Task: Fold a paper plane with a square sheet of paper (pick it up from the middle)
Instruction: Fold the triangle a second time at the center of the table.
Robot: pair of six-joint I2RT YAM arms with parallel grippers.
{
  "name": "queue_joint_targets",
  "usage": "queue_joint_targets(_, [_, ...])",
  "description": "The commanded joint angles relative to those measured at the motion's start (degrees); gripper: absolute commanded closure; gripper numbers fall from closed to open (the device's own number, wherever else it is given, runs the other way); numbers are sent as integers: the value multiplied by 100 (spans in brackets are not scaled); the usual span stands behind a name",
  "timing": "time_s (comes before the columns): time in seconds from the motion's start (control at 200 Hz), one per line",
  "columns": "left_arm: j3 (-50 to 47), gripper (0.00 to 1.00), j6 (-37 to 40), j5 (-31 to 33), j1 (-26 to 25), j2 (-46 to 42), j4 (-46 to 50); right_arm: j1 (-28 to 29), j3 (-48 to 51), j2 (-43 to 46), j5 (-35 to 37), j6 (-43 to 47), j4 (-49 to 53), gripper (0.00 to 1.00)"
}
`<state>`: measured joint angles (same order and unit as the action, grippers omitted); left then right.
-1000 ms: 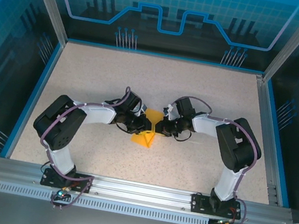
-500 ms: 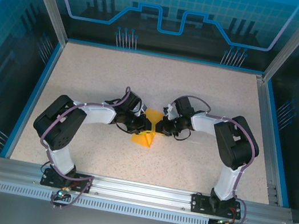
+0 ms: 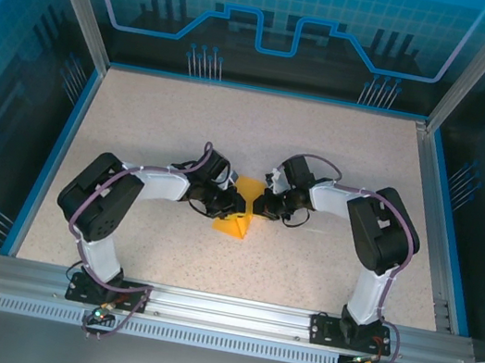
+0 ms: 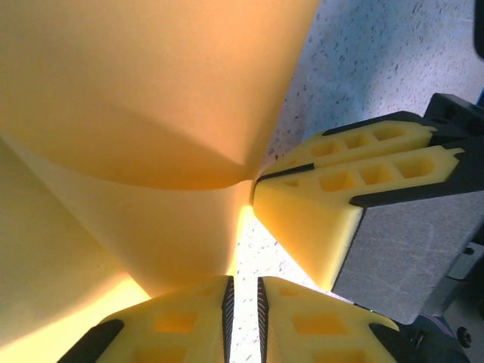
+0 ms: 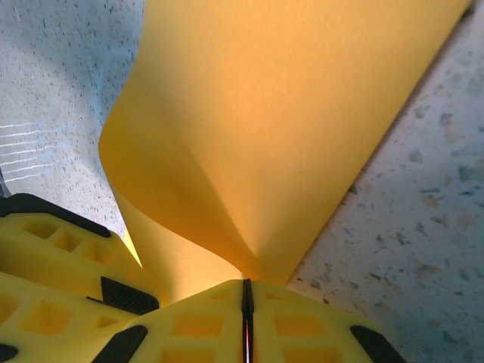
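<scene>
Tally: 1 sheet of paper (image 3: pixel 234 227), orange-yellow, single pc, sitting btwn the two hands. Arms: 2, i.e. left arm (image 3: pixel 153 183) + right arm (image 3: pixel 350 208). Hands: 2, one per arm, left hand (image 3: pixel 236 205) and right hand (image 3: pixel 259 205), tips near each other. Fingers (image 4: pixel 181 321): 2 per hand, 4 total, all 4 seen from left wrist cam w/ yellow tips. Creases in the paper: 1 clear one, running away from right hand's tips. Bench (image 3: pixel 187 125): 1, speckled, under both hands. Arm bases (image 3: pixel 106 289): 2, well behind the hands at near edge.
</scene>
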<state>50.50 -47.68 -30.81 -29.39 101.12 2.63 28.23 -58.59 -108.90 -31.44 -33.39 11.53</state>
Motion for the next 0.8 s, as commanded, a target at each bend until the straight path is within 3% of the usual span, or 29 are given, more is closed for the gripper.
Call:
queue_joint_targets(0.0, [137,81,119,-167,-12,116,10,15,-145,-88,85,95,165,91])
queue_joint_targets(0.795, [215,81,163,-154,-9,250,148,3,-293,-206,138,148,297,90])
